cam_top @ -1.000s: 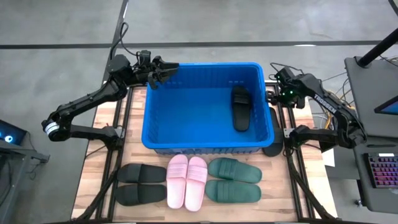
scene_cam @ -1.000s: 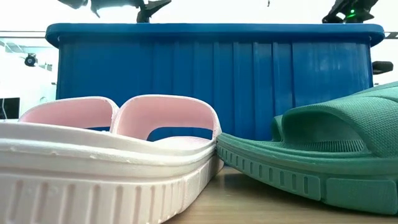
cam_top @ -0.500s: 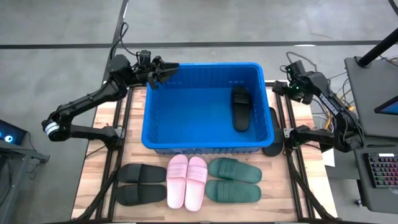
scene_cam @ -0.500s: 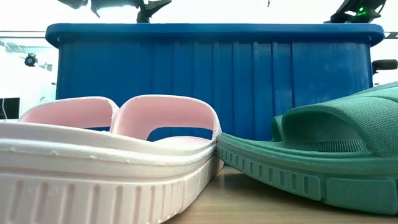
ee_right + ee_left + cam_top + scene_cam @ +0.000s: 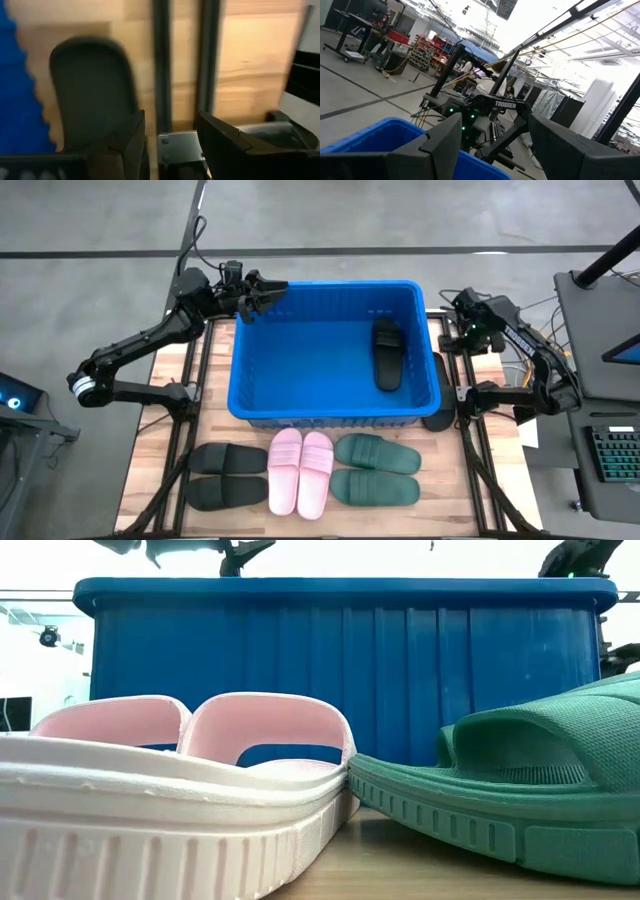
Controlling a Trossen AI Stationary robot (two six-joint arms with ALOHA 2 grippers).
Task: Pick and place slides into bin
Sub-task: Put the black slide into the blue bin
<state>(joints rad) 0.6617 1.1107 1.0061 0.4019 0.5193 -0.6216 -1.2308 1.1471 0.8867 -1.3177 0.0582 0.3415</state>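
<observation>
The blue bin (image 5: 300, 370) stands mid-table with one black slide (image 5: 387, 352) lying flat on its floor at the right. A second black slide (image 5: 90, 85) lies on the table between the bin's right wall and the rail (image 5: 160, 60). Near the front edge a black pair (image 5: 225, 476), a pink pair (image 5: 300, 472) and a green pair (image 5: 375, 470) rest on their soles. My right gripper (image 5: 170, 145) points down, open, over the rail beside that second slide, touching nothing. My left gripper (image 5: 268, 290) hovers open over the bin's far left corner.
Metal rails run along both sides of the table, one of them (image 5: 465, 440) right of the bin. A keyboard (image 5: 612, 455) and desk gear stand off the table's right edge. In the low view the pink slide (image 5: 150, 800) and the green slide (image 5: 520, 790) fill the foreground before the bin's wall (image 5: 340, 670).
My right gripper has swung a little away from the bin's far right corner toward the table's right edge, then come back toward the near side, sinking slightly and rolling at the wrist. My left arm has kept still.
</observation>
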